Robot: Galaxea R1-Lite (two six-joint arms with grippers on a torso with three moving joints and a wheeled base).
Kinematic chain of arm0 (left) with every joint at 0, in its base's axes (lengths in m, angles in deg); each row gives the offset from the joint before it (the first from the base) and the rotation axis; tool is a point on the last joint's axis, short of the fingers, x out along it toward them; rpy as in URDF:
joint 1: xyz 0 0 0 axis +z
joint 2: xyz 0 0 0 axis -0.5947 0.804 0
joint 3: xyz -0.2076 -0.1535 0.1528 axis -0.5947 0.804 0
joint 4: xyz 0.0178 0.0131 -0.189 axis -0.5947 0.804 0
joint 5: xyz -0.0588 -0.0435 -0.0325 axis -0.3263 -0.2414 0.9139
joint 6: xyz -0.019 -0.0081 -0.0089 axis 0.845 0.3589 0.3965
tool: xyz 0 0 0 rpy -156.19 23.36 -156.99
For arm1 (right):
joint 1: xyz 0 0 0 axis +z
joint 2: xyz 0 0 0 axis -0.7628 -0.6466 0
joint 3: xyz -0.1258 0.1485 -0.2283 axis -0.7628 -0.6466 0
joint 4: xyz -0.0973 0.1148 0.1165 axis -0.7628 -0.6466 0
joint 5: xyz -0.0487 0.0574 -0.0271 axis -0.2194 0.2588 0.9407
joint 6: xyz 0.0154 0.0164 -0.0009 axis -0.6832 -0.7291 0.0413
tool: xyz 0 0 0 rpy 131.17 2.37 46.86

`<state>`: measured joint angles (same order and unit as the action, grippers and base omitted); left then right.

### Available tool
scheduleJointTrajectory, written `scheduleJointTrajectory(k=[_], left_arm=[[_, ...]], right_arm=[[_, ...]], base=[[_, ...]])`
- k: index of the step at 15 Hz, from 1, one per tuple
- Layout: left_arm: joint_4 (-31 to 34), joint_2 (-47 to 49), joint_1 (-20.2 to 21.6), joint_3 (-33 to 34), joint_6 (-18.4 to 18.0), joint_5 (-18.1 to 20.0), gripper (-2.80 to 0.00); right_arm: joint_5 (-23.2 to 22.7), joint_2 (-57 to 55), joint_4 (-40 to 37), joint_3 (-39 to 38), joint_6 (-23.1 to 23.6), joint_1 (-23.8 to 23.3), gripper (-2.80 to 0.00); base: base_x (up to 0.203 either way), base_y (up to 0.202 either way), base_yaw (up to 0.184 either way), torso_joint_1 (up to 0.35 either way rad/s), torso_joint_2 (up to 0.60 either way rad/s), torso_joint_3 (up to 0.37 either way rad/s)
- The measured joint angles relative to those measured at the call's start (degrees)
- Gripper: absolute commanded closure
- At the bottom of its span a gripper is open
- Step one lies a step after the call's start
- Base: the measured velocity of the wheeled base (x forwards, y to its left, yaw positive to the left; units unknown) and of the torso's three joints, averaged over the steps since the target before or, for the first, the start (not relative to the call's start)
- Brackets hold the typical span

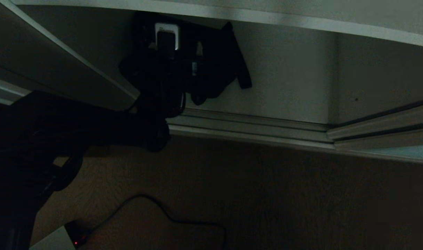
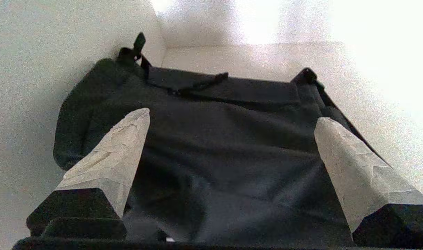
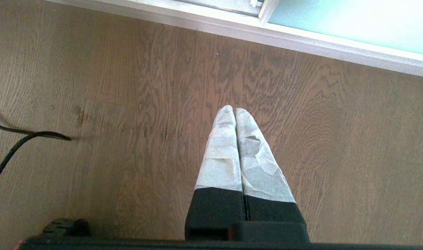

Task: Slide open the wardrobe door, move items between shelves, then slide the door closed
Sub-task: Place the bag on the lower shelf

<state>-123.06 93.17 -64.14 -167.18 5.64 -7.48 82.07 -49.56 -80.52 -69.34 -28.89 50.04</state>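
two grippers, left gripper (image 2: 232, 146) spread wide over black fabric (image 2: 211, 146) (nothing gripped), right gripper (image 3: 235, 114) pressed together

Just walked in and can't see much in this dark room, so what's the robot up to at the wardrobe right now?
The robot is working inside the open wardrobe with its left arm. The left gripper hangs wide open over a black fabric piece lying on a pale shelf in the corner against the side wall; its fingers are not closed on the cloth. The right gripper is shut and empty, parked over the wooden floor near the floor track.
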Motion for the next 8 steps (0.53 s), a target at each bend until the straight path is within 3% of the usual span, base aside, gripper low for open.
scheduleJointTrajectory(k=[8], left_arm=[[-0.36, -1.73, -0.65, 3.40, -0.07, -0.32, -2.80]], right_arm=[[0.00, 0.00, 0.00, 0.00, 0.00, 0.00, 0.00]], base=[[0.000, 0.000, 0.000, 0.000, 0.00, 0.000]])
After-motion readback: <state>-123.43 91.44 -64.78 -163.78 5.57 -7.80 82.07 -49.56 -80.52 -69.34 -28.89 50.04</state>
